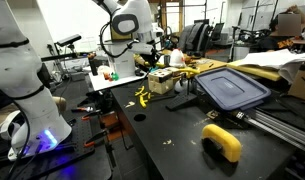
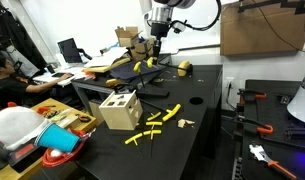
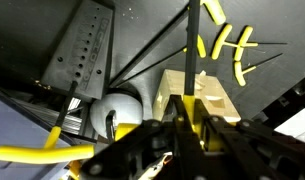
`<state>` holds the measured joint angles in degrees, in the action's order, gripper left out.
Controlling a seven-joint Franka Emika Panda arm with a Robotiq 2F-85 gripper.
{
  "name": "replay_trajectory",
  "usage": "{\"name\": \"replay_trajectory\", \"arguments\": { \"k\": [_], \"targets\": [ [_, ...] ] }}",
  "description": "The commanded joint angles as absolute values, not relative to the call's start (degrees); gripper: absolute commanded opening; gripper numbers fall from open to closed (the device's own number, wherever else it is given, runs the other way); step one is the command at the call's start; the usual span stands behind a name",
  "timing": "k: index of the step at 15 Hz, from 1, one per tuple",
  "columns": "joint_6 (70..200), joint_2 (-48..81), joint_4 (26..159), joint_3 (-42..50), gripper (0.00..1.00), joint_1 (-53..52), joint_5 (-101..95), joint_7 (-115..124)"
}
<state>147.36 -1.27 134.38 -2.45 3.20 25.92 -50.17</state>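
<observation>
My gripper (image 3: 190, 128) is shut on a long black hex key with a yellow handle (image 3: 199, 112), pinched between the black fingers. In the wrist view a pale wooden box (image 3: 224, 98) with slots in its top lies right behind the fingers. Several yellow sticks (image 3: 228, 45) lie on the black table beyond it. In both exterior views the gripper (image 1: 152, 58) (image 2: 156, 47) hangs over the table, with the wooden box (image 1: 164, 82) (image 2: 119, 110) and loose yellow sticks (image 1: 142, 97) (image 2: 158, 122) on the table in front of it. How high the gripper hangs over the box I cannot judge.
A blue-grey lid (image 1: 232, 88) and a chunky yellow object (image 1: 224, 141) lie on the black table (image 1: 172, 135). Cluttered desks with monitors and a seated person (image 2: 7, 75) stand beside it. Red-handled tools (image 2: 254, 97) lie on a side bench, and a blue cup (image 2: 60, 158) sits near the front.
</observation>
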Motion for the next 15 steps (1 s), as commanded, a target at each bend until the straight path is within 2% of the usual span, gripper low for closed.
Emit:
{"name": "replay_trajectory", "arguments": {
  "k": [1, 15],
  "targets": [
    [148.1, -2.9, 134.1, -0.8, 0.03, 1.7, 31.0, -53.7],
    [153.7, -1.2, 130.8, -2.5, 0.03, -0.3, 53.8, -68.5]
  ]
}}
